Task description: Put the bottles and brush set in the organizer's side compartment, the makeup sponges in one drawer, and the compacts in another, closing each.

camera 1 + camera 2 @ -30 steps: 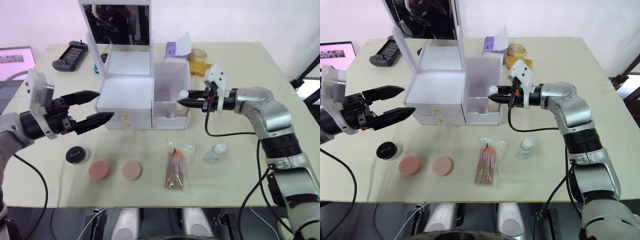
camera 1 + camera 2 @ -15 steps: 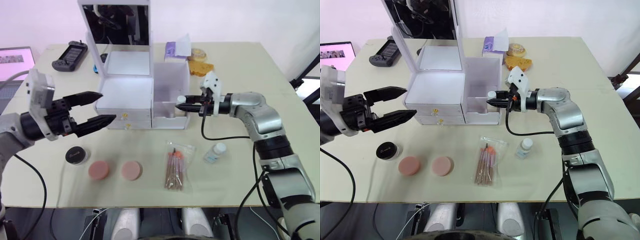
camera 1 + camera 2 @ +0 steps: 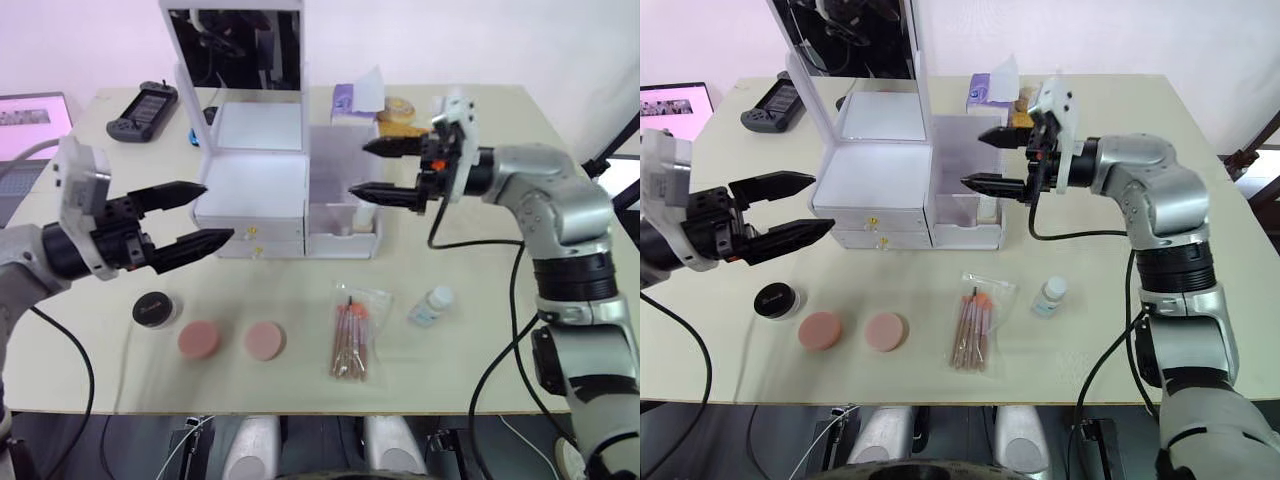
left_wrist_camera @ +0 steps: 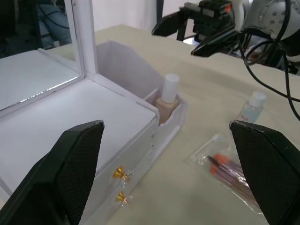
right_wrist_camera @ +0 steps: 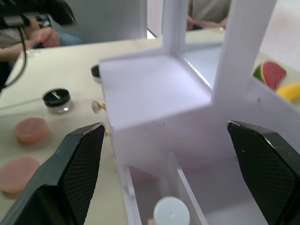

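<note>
Organizer stands at the middle back of the worktop, mirror lid upright and both gold-knobbed drawers shut. Its side compartment holds the taller yellowish bottle, which stands upright behind the low front divider. The right tool hovers above the compartment with its fingers spread wide and nothing between them. The left tool hangs just in front of the drawers, also wide open and empty.

On the worktop in front of the organizer:
- The short blue-labelled bottle stands upright near the right side.
- The brush set lies flat just beside that bottle.
- Two makeup sponges lie side by side, apart from each other.
- One black-lidded compact stands near the sponges. A second compact sits beside the organizer's far end.
</note>
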### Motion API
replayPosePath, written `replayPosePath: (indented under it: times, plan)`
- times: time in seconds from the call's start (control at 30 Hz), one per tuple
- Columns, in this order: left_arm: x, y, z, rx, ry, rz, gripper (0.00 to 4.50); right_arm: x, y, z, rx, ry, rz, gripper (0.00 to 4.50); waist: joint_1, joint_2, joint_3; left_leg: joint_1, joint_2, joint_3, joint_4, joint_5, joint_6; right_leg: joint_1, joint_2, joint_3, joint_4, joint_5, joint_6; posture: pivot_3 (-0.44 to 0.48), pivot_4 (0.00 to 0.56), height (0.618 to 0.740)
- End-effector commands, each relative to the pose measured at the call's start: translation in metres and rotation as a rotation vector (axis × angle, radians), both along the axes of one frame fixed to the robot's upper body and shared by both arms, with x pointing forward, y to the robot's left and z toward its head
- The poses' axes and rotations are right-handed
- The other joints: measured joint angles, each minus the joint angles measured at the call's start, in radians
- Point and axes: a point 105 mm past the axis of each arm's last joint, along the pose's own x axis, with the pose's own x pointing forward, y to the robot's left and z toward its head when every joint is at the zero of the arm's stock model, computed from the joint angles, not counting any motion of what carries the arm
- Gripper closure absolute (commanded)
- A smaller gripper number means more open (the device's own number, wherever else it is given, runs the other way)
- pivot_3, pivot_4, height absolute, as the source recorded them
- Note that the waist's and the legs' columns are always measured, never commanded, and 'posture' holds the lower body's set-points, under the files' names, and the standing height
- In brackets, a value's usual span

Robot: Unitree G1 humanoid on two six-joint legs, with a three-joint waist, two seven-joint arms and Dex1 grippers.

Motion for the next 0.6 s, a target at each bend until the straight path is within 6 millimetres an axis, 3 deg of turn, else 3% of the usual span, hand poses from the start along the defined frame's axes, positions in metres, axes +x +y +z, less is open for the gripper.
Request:
replayPosePath:
  times: [0.03,0.23,0.37,0.6]
  plan:
    - [-0.004,-0.009,0.01,-0.022,-0.034,-0.078,0.0,-0.017,-0.025,0.025,0.03,-0.075,-0.018,0.04,0.006,0.0,0.0,0.0,0.0,0.0,0.0,0.0,0.0,0.0,0.0,0.0,0.0,0.0,0.0,0.0,0.15,0.74]
    - [0.002,-0.031,0.005,-0.035,-0.011,-0.22,0.0,-0.052,-0.074,0.016,-0.026,-0.105,-0.127,0.04,0.03,0.0,0.0,0.0,0.0,0.0,0.0,0.0,0.0,0.001,0.0,0.0,-0.001,0.0,0.0,0.0,0.15,0.74]
    - [0.007,-0.053,-0.001,-0.021,0.004,-0.368,0.0,-0.086,-0.113,-0.009,-0.098,-0.046,-0.255,0.04,0.039,0.0,0.0,0.0,0.0,0.001,0.001,0.0,0.0,0.002,0.0,-0.001,-0.001,0.0,0.0,0.0,0.15,0.74]
    - [0.01,-0.073,0.005,0.026,0.002,-0.563,0.0,-0.152,-0.168,-0.044,-0.165,0.079,-0.525,0.04,0.026,0.0,-0.001,0.001,0.0,0.002,0.001,0.0,0.0,0.003,0.0,0.0,-0.001,0.0,0.0,0.0,0.15,0.74]
